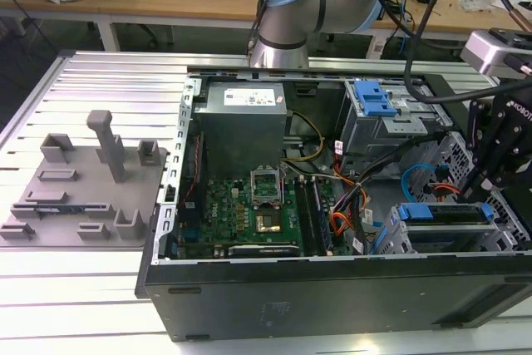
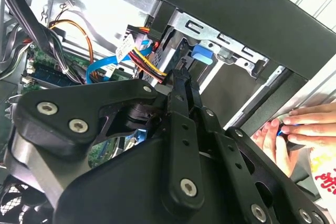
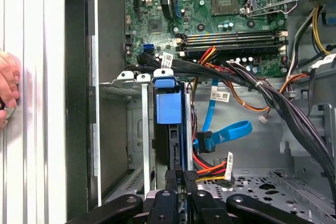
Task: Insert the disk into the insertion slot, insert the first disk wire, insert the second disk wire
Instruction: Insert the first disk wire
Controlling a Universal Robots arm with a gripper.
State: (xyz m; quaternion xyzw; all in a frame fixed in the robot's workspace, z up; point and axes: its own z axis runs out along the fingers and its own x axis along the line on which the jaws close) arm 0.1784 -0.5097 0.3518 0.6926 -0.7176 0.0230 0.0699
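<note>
The disk [image 3: 169, 109] stands edge-on, deep in the slot [image 3: 144, 129], with its blue carrier tab at the slot's mouth; it looks seated. At the edge opposite the tab the pincer [image 3: 181, 176] is closed to a narrow gap, right where the first wire [image 3: 212, 169] ends in its plug. Whether the plug is pinched between the tips I cannot tell. The second wire [image 3: 231, 131] loops just beside, its dark plug near the disk's side. A hand [image 3: 6, 90] rests on the surface [image 3: 37, 51] outside the case [image 3: 79, 77].

Risks, as I judge them:
- A plug held askew would jam or bend against the connector.
- The crowded strands could catch the blue loop and drag it.
- The hand lies near the arm's reach.
</note>
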